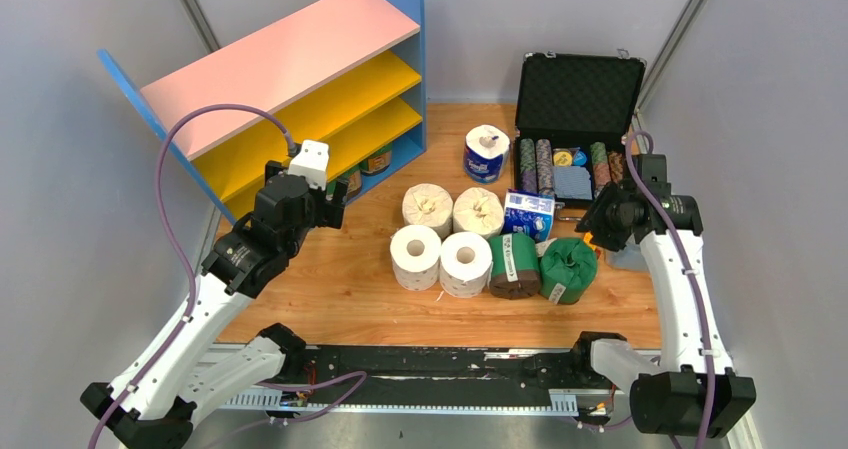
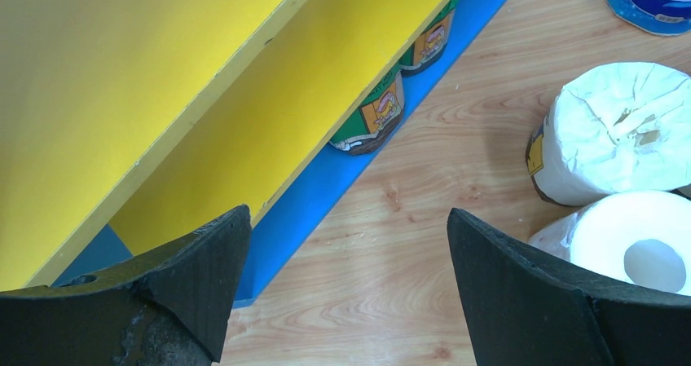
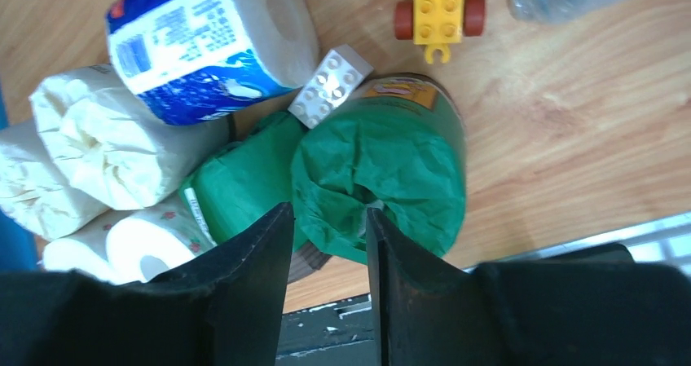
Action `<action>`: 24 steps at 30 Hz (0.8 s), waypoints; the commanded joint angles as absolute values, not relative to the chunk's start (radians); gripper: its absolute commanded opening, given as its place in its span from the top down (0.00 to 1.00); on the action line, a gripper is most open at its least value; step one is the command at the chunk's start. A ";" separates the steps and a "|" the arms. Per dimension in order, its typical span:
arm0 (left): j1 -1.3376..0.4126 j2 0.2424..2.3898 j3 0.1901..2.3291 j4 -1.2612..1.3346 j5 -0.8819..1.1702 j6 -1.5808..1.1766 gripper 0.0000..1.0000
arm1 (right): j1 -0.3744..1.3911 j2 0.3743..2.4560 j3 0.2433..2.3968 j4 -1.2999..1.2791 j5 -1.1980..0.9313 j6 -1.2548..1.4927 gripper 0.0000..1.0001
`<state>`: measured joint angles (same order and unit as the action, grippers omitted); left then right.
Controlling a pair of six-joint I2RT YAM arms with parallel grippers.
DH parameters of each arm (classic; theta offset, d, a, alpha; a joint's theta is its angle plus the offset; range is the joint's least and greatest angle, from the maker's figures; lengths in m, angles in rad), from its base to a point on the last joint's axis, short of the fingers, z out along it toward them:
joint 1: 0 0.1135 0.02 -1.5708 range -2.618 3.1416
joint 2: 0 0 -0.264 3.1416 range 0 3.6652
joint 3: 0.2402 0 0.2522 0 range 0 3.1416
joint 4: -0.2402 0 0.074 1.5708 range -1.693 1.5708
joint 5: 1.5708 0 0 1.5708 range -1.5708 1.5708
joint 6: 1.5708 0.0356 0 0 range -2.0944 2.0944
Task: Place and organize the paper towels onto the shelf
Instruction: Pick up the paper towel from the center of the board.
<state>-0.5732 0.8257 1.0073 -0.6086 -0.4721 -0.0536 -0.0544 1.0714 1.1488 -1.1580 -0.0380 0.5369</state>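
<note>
Top external: high, behind arm bases, looking down and forward over whole tabletop (image 1: 340,299); shelf (image 1: 290,64) upper left of frame.

Left wrist: close, low, facing shelf's yellow boards (image 2: 269,113) at upper left; own fingers (image 2: 187,293) at bottom edge; cream-wrapped roll (image 2: 615,130) at right, shared with top view.

Right wrist: very close, looking down; green-wrapped roll (image 3: 383,174) at centre, blue-white roll (image 3: 204,44) upper left; both shared with top view.
</note>
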 commanded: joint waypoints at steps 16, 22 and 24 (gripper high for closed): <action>-0.566 0.804 1.002 -0.569 -0.460 -0.042 0.03 | -0.051 1.079 0.935 -1.107 0.054 0.658 0.04; -0.566 0.804 1.001 -0.568 -0.455 -0.043 0.03 | -0.051 1.062 0.913 -1.134 0.073 0.693 0.12; -0.566 0.802 1.001 -0.568 -0.455 -0.042 0.03 | -0.051 1.064 0.906 -1.139 0.060 0.703 0.14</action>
<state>-0.5732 0.8169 1.0069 -0.6083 -0.4702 -0.0532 -0.0544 1.0817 0.9142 -1.1366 0.0593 0.6613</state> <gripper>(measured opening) 0.971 0.879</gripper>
